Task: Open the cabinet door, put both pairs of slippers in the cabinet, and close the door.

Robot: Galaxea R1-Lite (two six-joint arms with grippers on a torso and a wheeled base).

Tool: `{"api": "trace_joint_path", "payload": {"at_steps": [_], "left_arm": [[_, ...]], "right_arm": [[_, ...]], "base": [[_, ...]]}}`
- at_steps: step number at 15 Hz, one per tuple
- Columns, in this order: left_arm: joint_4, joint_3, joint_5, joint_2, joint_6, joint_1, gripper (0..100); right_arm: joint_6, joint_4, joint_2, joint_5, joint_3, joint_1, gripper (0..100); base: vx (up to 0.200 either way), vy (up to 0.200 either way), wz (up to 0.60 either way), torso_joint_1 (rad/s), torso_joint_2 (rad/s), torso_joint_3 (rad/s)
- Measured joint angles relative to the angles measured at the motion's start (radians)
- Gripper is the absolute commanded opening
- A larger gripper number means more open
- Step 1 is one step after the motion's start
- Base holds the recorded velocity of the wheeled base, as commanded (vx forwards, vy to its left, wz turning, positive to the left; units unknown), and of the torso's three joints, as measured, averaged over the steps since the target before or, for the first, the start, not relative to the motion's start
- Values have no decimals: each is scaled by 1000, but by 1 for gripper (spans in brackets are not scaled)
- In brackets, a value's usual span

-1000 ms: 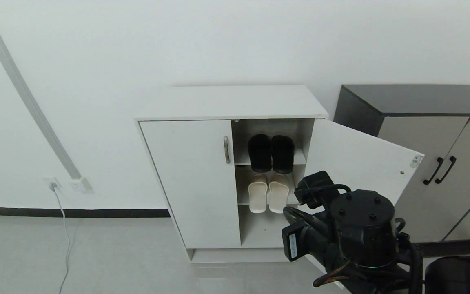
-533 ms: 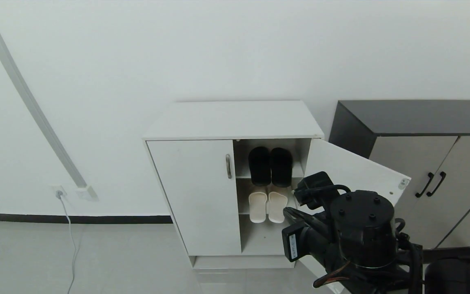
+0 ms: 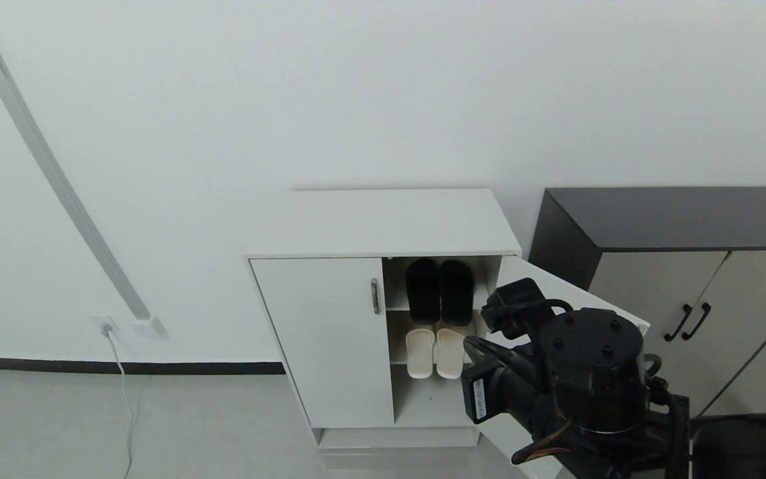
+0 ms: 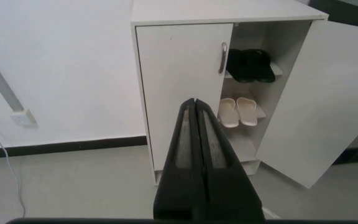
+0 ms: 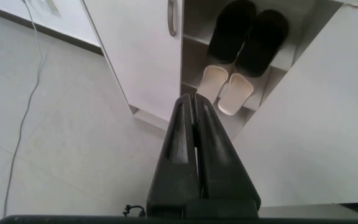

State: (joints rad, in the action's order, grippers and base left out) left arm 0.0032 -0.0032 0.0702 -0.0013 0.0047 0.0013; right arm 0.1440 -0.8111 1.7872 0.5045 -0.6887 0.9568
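Black fingers pressed flat together, the left end effector (image 4: 194, 102) grips nothing, and the right end effector (image 5: 193, 98) is likewise closed and empty. Both hang above the grey floor (image 4: 73, 180), short of the white cabinet (image 3: 383, 223). Its right door (image 4: 328, 99) stands swung open; the left door (image 3: 323, 332), fitted with a metal handle (image 3: 375, 296), is closed. Inside, the cream slippers (image 3: 433, 352) sit side by side on the middle shelf, ends jutting past its front edge — the black slippers (image 3: 439, 289) rest as a pair on the shelf above. Beyond, a grey cabinet (image 3: 675, 219) stands just beside the white one along the wall, and a wall socket (image 3: 107, 326) trails a cable to the floor.
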Motion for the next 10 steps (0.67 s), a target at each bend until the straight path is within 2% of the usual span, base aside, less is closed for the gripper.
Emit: {"api": "trace_joint_path", "payload": {"at_steps": [5,10], "left_arm": [[0,0,0,0,0,0,0],[0,0,0,0,0,0,0]], "right_arm": [[0,0,0,3,1,-7,0],[-19,0,0,4,10,-23,0]], "base": [[0,0,0,173,-379,-205],[0,0,0,13,-29,-13]]}}
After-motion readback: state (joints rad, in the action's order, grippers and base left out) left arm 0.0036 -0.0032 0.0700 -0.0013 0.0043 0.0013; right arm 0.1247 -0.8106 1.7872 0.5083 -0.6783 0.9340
